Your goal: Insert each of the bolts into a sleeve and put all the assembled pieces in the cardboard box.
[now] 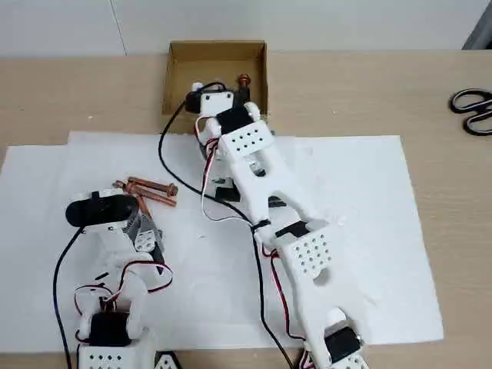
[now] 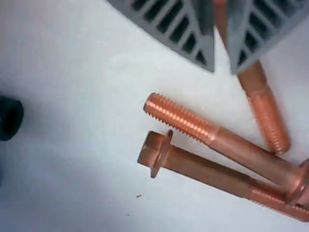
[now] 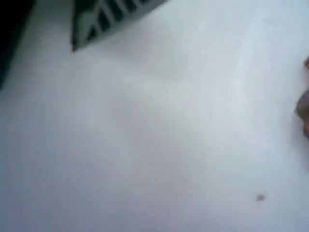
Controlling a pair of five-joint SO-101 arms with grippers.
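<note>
Left gripper [image 2: 222, 66] above a bolt [image 2: 264, 116] near the paper sheet [image 1: 361, 231]'s far-left edge.
Two loose bolts [image 2: 231, 145] lie just beside it and could snag and scatter on lifting. The right gripper [image 1: 231, 96], grip state unclear, hangs at the cardboard box [image 1: 181, 58].

Scissors [image 1: 473, 111] were cut off at the high view's right edge; one bolt [image 2: 258, 96] was partly hidden behind the left gripper [image 2: 222, 70]; a blurred copper shape [image 3: 303, 113] was left unidentified.

Bolt [image 1: 244, 80] seemingly over cardboard box [image 1: 177, 55]
</note>
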